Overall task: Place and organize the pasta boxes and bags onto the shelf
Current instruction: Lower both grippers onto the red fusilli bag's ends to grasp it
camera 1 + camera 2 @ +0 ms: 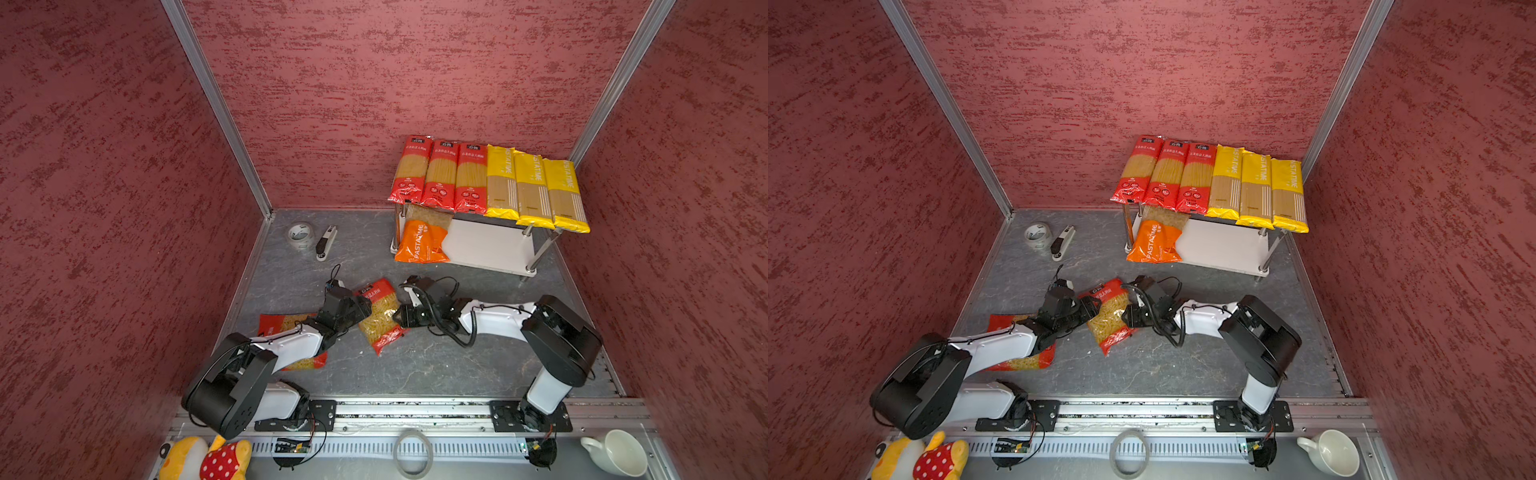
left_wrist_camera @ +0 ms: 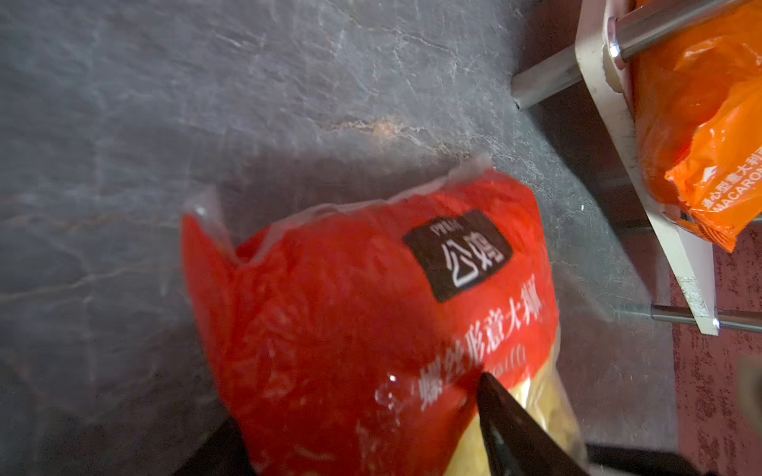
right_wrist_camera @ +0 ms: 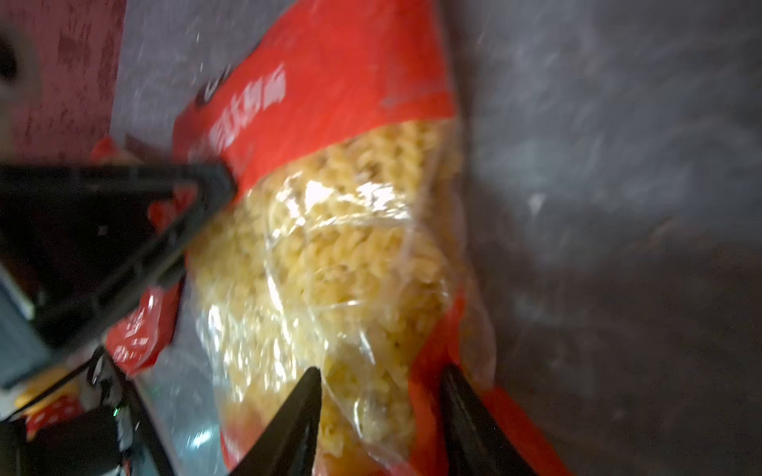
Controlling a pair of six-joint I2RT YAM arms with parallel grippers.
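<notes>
Our left gripper [image 2: 354,404] is at the left edge of the wide red plastic bag of spiral pasta [image 1: 380,320], fingers still open. Our right gripper [image 3: 381,369] straddles the opposite edge, fingers apart; we cannot tell if it pinches. The bag sits between both grippers over the grey stone-look tabletop [image 1: 415,365], in front of the small white two-tier metal-posted shelf [image 1: 490,245] and apart from it.

Lower tier of the white two-tier rack [image 1: 490,247] is mostly bare, just an orange plastic PASTATIME pack [image 1: 420,246] hogging its left end. Top's jammed with long red spaghetti packs [image 1: 440,176] and yellow spaghetti packs [image 1: 534,189]. Grey floor [image 1: 374,266] out front is open up to a wide red short-pasta pack [image 1: 380,318].
</notes>
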